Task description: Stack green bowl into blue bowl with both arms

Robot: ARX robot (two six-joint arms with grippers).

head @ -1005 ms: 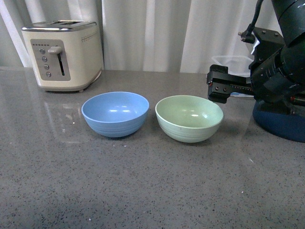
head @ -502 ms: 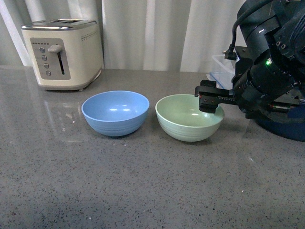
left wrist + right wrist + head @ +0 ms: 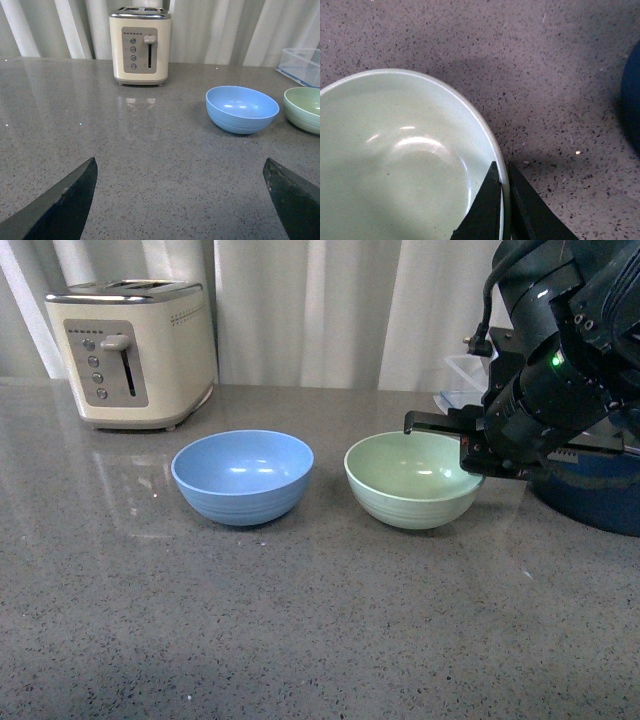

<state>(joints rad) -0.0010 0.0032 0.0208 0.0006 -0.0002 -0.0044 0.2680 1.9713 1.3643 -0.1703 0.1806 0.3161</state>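
Note:
The pale green bowl [image 3: 413, 478] stands right of the light blue bowl [image 3: 242, 475] on the grey counter, a small gap between them. My right gripper [image 3: 470, 448] is shut on the green bowl's right rim. In the right wrist view the two black fingers pinch that rim [image 3: 503, 187], one inside the green bowl [image 3: 395, 160] and one outside. My left gripper [image 3: 181, 170] hangs open over bare counter, well short of the blue bowl [image 3: 242, 108] and the green bowl [image 3: 304, 107]. It does not show in the front view.
A cream toaster [image 3: 133, 353] stands at the back left. A dark navy pot [image 3: 590, 490] sits behind my right arm, close to the green bowl. A clear plastic box [image 3: 302, 65] lies at the back right. White curtains close off the back.
My right gripper came in from the right, dropped onto the green bowl's rim and shut on it. The green bowl has shifted a little to the right, away from the blue bowl.

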